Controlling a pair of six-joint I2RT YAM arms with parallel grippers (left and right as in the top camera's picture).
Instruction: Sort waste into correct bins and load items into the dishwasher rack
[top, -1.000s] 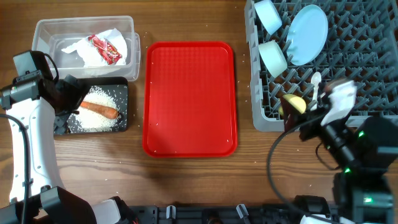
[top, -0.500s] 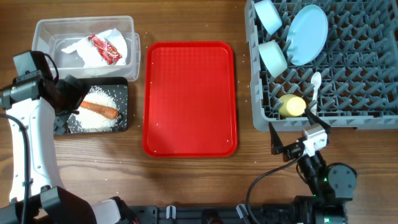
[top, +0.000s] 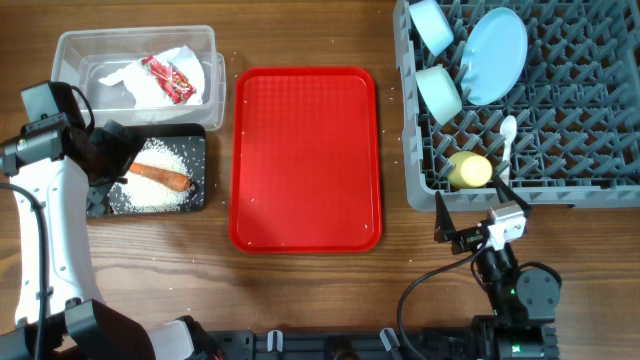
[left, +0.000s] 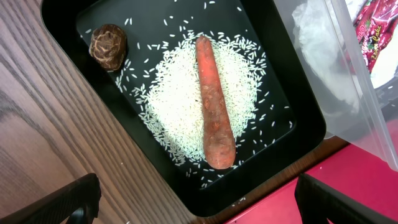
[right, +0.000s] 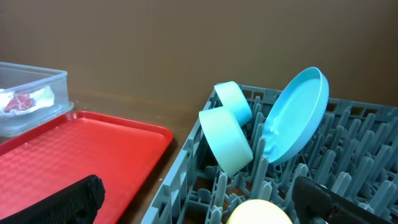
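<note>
The dishwasher rack (top: 570, 193) fills the bench's (top: 300, 290) right end, carrying the pale-blue plate (top: 495, 55) on edge, the two pale-teal bowls (top: 440, 92) tilted beside it, and the yellow cup (top: 470, 170) near the front wall with the white spoon (top: 507, 135) just beside it. At the far left, the black tray (top: 199, 140) holds the carrot (top: 160, 176) lying on the rice (top: 165, 195) and a brown lump (left: 107, 46) in one corner. The clear tub (top: 70, 45) touching it holds the red wrapper (top: 168, 78) and napkin (top: 120, 75). The left gripper (left: 196, 186) hangs over the black tray, jaws spread wide and gripping nothing. The right gripper (right: 196, 185) sits over bare bench just outside the rack's front wall, facing the rack, jaws also wide and empty. The red serving tray (top: 305, 155) lies between the bins and the rack, with open wood along the near edge.
</note>
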